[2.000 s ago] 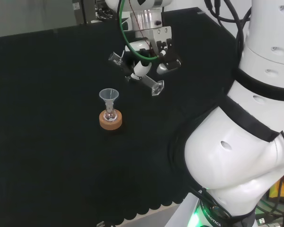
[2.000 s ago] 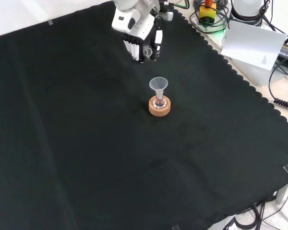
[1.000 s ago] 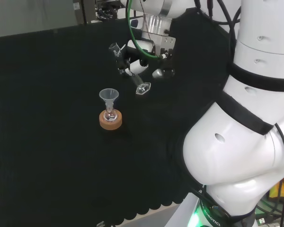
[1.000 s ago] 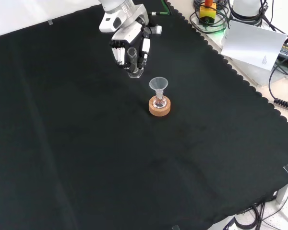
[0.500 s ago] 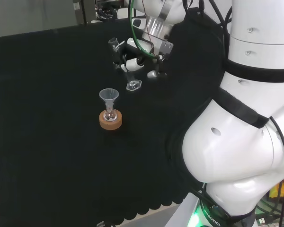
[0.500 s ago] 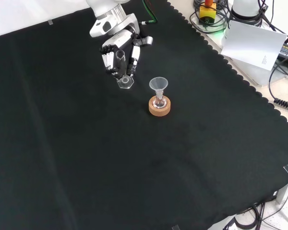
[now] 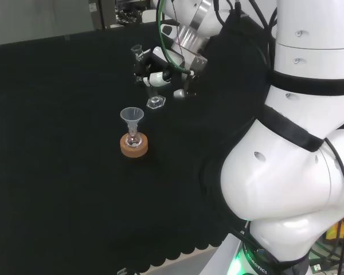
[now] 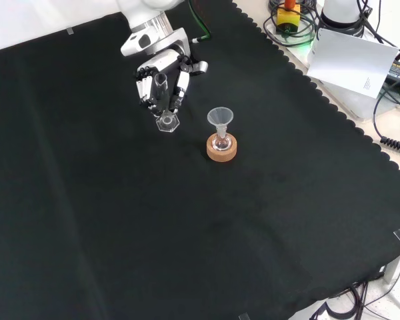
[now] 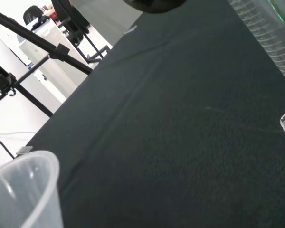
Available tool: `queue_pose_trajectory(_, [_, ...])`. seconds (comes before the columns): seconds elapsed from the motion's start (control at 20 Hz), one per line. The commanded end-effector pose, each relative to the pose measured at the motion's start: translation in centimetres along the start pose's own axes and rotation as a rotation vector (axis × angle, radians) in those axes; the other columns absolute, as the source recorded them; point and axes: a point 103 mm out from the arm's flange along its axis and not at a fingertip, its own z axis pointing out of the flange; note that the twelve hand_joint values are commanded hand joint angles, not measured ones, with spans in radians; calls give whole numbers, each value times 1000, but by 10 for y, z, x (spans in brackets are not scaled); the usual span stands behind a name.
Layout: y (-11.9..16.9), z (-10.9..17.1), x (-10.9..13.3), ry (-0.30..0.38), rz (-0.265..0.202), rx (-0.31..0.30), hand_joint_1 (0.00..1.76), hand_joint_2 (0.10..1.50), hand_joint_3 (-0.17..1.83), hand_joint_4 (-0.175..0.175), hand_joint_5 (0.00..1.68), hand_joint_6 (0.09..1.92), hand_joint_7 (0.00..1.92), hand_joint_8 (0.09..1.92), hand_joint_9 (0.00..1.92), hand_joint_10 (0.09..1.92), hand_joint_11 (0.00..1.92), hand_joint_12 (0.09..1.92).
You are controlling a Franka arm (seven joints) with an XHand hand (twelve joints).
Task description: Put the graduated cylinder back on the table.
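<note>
The clear graduated cylinder is nearly upright in the hand, whose fingers are curled round its middle. I cannot tell whether its hexagonal foot touches the black cloth or is clear of it. In the head view the cylinder is beyond and slightly right of a small flask with a clear funnel on a cork ring. In the front view the cylinder is to the left of that flask.
White arm links take up the right side of the head view. Off the cloth's scalloped far-right edge in the front view lie cables and a white box. Tripod legs stand past the cloth in the wrist view.
The hand has swung the cylinder from a strong tilt to nearly upright, lowered it toward the cloth, and carried it left in the front view, farther off in the head view.
</note>
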Motion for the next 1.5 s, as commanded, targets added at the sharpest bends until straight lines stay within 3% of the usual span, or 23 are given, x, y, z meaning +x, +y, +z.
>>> queue_pose_trajectory(0.05, [7, 14, -14, 35, -5, -61, 1249, 1141, 1, -175, 913, 1084, 949, 1081, 1461, 87, 1227, 793])
queue_pose_trajectory(0.75, [26, 42, -30, 81, -18, -115, 1245, 1149, 2, -175, 897, 1109, 931, 1108, 1441, 87, 1210, 802])
queue_pose_trajectory(1.45, [27, 57, -37, 116, -17, -148, 1239, 1160, 2, -175, 878, 1139, 908, 1140, 1410, 87, 1183, 812])
queue_pose_trajectory(1.5, [27, 57, -37, 120, -16, -148, 1200, 1166, 4, -175, 873, 1154, 934, 1006, 1405, 87, 1176, 815])
